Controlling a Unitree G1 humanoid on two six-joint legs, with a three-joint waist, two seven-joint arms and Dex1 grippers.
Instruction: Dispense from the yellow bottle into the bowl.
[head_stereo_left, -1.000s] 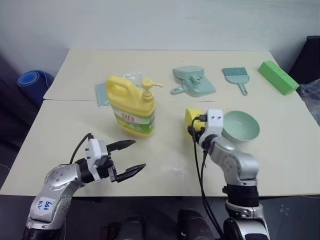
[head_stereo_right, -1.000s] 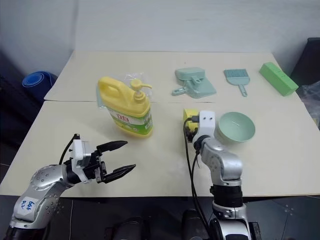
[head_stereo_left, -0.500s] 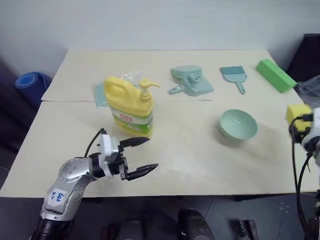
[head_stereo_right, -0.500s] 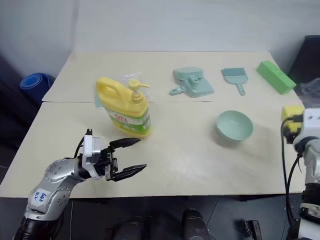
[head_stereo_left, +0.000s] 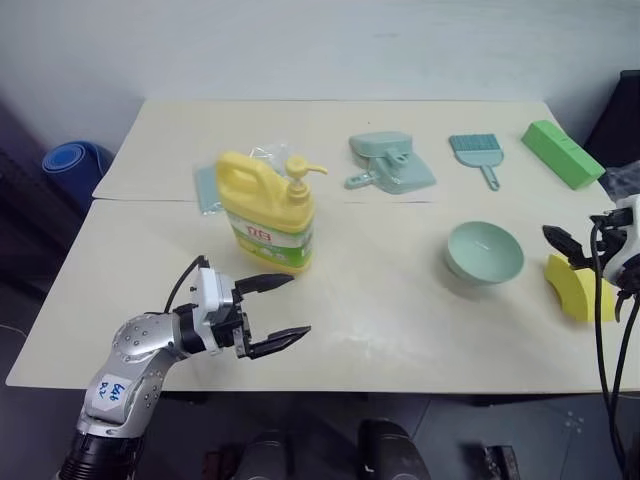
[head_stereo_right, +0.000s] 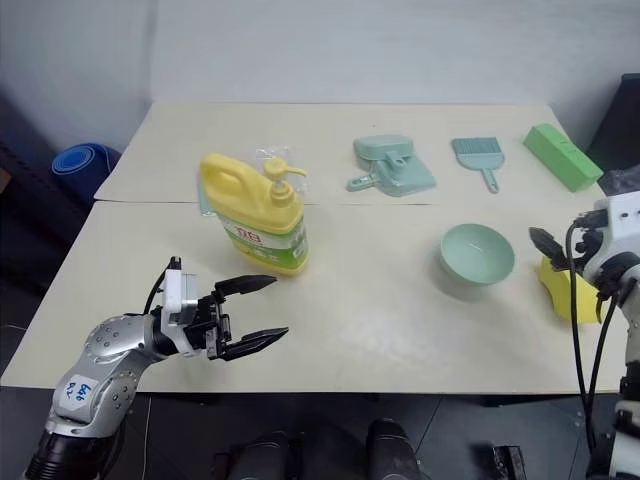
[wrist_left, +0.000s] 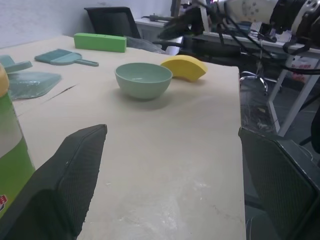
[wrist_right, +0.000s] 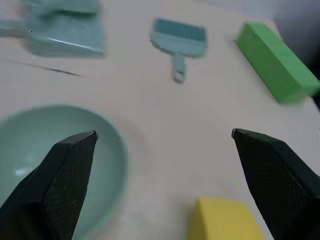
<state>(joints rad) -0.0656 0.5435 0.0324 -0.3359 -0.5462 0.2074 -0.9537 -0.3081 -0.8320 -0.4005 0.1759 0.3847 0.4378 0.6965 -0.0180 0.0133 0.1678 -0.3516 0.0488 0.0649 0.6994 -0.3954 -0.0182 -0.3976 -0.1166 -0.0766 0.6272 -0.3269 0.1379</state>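
The yellow bottle (head_stereo_left: 265, 215), a handled jug with a pump top, stands upright left of the table's middle. The pale green bowl (head_stereo_left: 484, 251) sits to its right, with nothing visible inside it. My left gripper (head_stereo_left: 287, 306) is open near the front edge, just in front of the bottle and apart from it, with nothing between its fingers. At the table's right edge my right gripper (wrist_right: 164, 133) is open and holds nothing. It hovers just right of the bowl, above a yellow sponge (head_stereo_left: 578, 288) that lies on the table.
A mint dustpan (head_stereo_left: 392, 162), a small brush (head_stereo_left: 473, 152) and a green block (head_stereo_left: 562, 153) lie along the back right. A clear packet (head_stereo_left: 207, 188) lies behind the bottle. The sponge is close to the table's right edge.
My right arm swung from beside the bowl's left out to the table's right edge with the yellow sponge, then opened and left it on the table. The left gripper stayed open in place.
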